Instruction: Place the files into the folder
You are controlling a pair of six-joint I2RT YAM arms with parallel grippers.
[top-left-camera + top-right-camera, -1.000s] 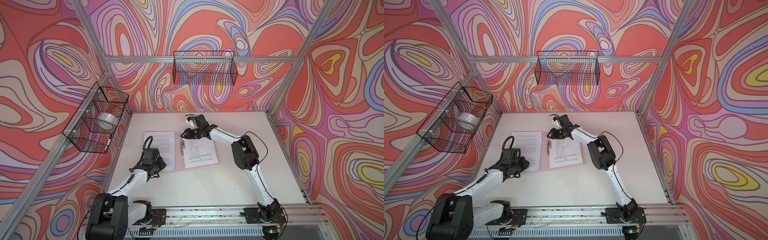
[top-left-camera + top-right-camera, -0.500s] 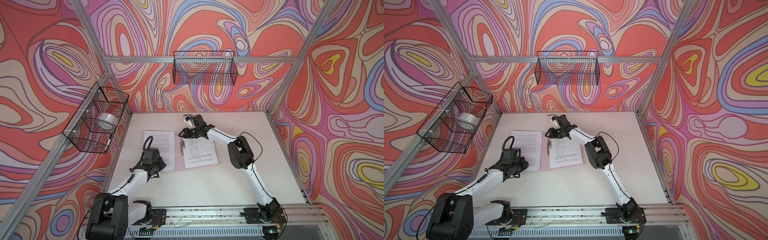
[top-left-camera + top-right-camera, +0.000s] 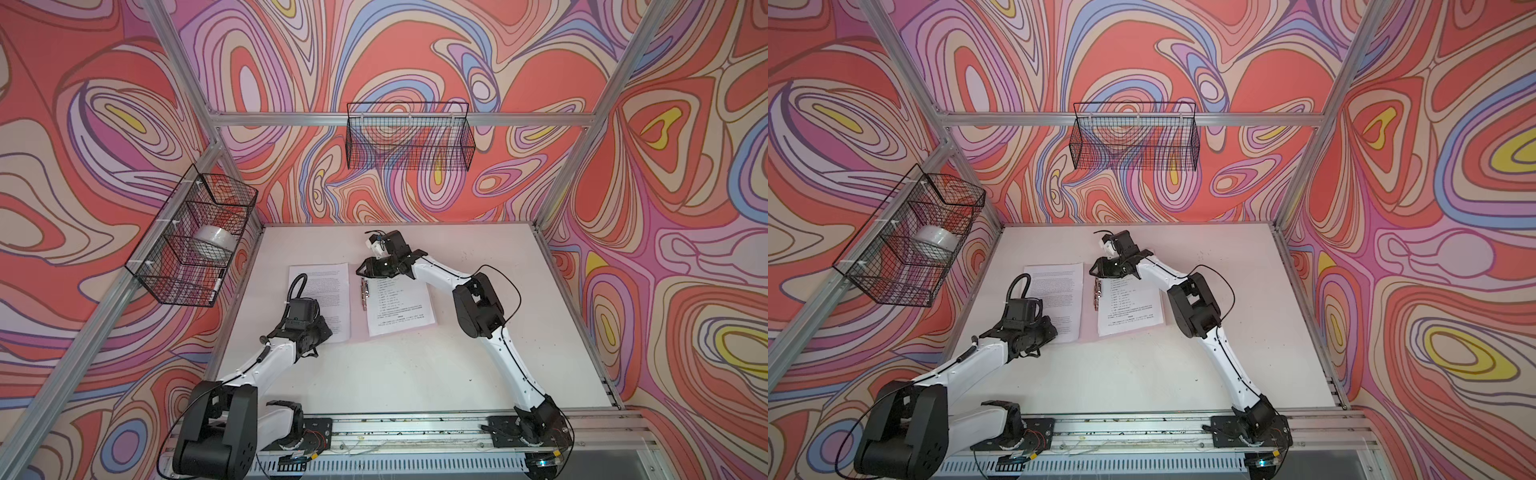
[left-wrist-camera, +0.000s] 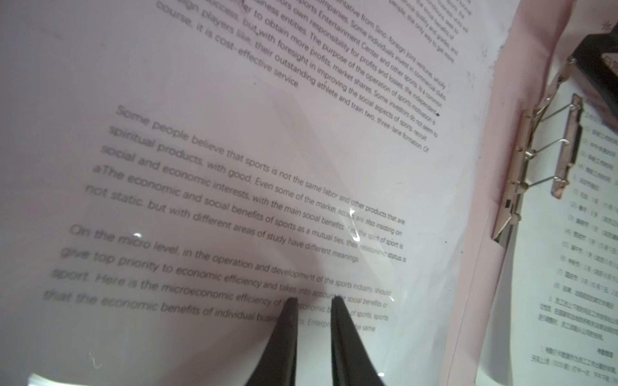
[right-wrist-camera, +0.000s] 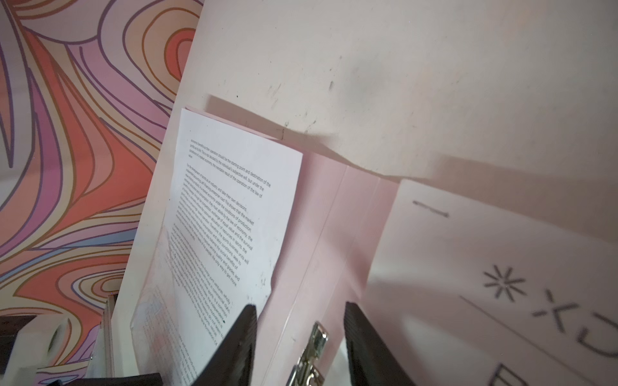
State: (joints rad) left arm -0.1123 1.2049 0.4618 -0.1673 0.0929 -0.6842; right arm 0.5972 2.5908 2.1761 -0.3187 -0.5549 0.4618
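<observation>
The pale pink folder [image 3: 356, 322] lies open and flat on the table, and its metal clip [image 3: 365, 293] runs along the spine. One printed sheet of the files [image 3: 322, 286] rests on its left half, another [image 3: 399, 307] on its right half. My left gripper [image 4: 314, 302] hovers low over the near part of the left sheet [image 4: 267, 150]. Its fingertips stand narrowly apart with only printed text showing between them. My right gripper [image 5: 301, 307] is open at the spine's far end, straddling the clip [image 5: 316, 337] without touching it.
A wire basket [image 3: 195, 245] holding a white roll hangs on the left wall, and another wire basket [image 3: 409, 141] hangs on the back wall. The white table [image 3: 457, 365] extends right of and in front of the folder. A metal rail [image 3: 415, 428] runs along the front edge.
My right gripper has shifted left to the far end of the spine and its fingers have spread a little. The left fingers have drawn closer together; that arm has stayed put.
</observation>
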